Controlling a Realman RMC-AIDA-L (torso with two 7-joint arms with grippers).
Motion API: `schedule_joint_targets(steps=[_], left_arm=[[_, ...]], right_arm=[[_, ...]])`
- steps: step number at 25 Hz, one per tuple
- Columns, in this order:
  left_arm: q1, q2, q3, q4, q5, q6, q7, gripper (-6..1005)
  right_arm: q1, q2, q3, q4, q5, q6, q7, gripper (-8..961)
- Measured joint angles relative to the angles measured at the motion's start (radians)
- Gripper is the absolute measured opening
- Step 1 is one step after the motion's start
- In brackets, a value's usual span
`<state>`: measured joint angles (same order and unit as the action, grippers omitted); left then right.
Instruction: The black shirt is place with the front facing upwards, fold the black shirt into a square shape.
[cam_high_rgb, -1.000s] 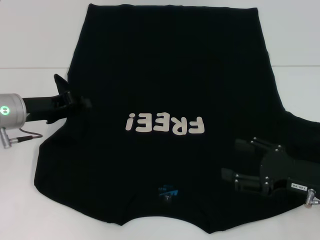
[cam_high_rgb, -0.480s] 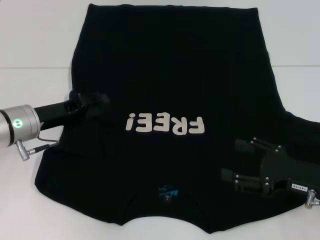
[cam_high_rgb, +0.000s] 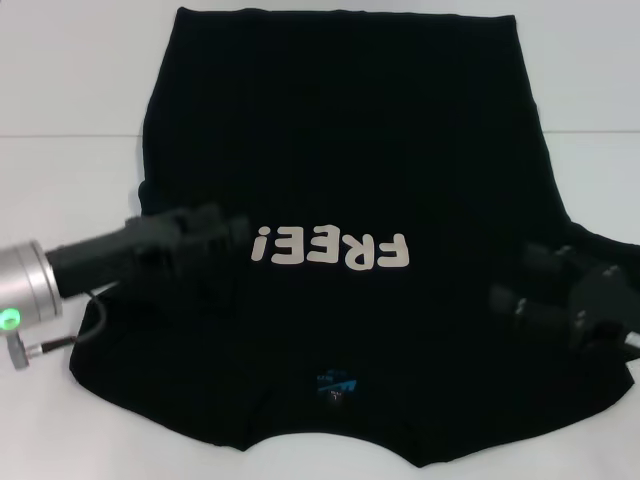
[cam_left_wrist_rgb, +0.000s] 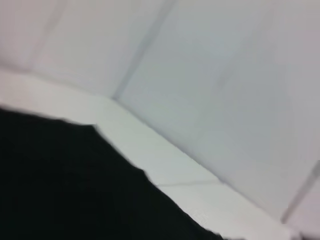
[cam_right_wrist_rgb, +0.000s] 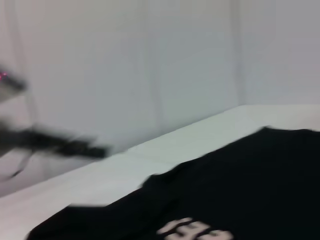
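The black shirt lies spread flat on the white table, front up. Its cream "FREE!" lettering is at the middle and the blue neck label is near the front edge. My left gripper is blurred over the shirt's left part, just left of the lettering. My right gripper is over the shirt's right side, fingers apart and holding nothing. The shirt also shows in the left wrist view and in the right wrist view.
White table surface lies on both sides of the shirt and beyond its far hem. A seam line runs across the table. The left arm's silver wrist and cable hang over the table's left side.
My left gripper has moved from the shirt's left edge inward and nearer, to beside the lettering. My right gripper has moved farther away and to the right and has turned.
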<state>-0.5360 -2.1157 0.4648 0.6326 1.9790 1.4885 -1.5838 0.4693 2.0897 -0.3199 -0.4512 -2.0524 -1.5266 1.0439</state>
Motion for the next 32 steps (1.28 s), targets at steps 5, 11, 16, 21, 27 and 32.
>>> schedule_joint_targets(steps=[5, 11, 16, 21, 27, 32], left_arm=[[0.073, -0.04, 0.052, 0.029, -0.004, 0.059, 0.302, 609], [0.11, -0.049, 0.1, 0.026, 0.005, 0.14, 0.461, 860], [0.112, -0.05, 0.105, 0.023, 0.035, 0.164, 0.477, 893], [0.115, -0.05, 0.108, 0.014, 0.042, 0.16, 0.481, 893], [0.118, -0.05, 0.102, 0.012, 0.042, 0.152, 0.485, 892], [0.119, -0.05, 0.101, 0.011, 0.042, 0.14, 0.486, 892]], right_arm=[[-0.03, -0.009, 0.057, -0.135, -0.004, 0.01, 0.227, 827], [-0.045, -0.053, 0.036, -0.406, -0.114, 0.007, 0.697, 824], [-0.031, -0.121, -0.035, -0.582, -0.271, -0.023, 1.071, 821], [0.017, -0.192, -0.128, -0.619, -0.403, -0.043, 1.258, 818], [0.119, -0.199, -0.156, -0.573, -0.598, -0.013, 1.264, 815], [0.165, -0.186, -0.224, -0.493, -0.65, 0.06, 1.261, 812]])
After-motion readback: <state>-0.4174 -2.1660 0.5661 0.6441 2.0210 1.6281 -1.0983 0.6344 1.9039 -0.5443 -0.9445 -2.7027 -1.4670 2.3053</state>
